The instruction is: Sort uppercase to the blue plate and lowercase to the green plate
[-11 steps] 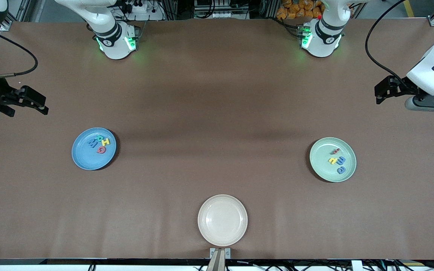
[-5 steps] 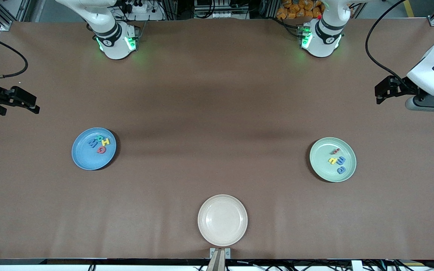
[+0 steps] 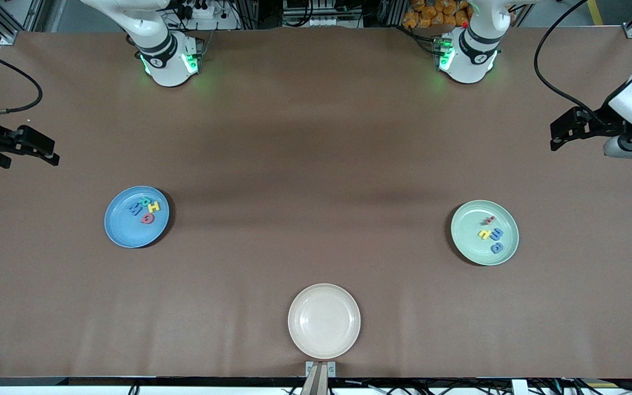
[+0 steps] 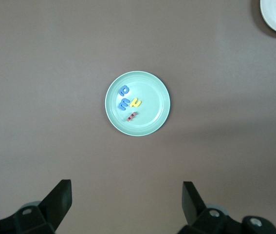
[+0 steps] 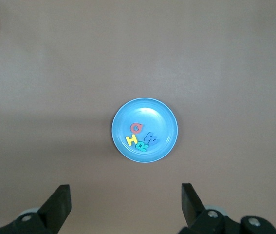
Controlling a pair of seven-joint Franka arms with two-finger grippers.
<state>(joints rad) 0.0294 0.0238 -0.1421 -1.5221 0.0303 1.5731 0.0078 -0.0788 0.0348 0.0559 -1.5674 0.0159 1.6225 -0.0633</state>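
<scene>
**With both plates filled, both hands stand clear**

Since the uppercase (image 3: pixel 145 210) letters lie in the blue plate (image 3: pixel 121 230) and the lowercase (image 3: pixel 492 233) letters in the green plate (image 3: pixel 472 247), no letter looks left to fetch. Left hand (image 3: pixel 560 131) and right hand (image 3: pixel 39 149) hover at their own worktop ends, fingers apart, empty, each plate well apart from its nearer hand.

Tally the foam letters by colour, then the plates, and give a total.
Blue letters: 3, the M on the blue plate, two on the green plate
Yellow letters: 2, the H and one on the green plate
Red letters: 2, the Q and one on the green plate
Teal letters: 1, the R
Plates: 3, counting the cream plate
Total: 11
</scene>
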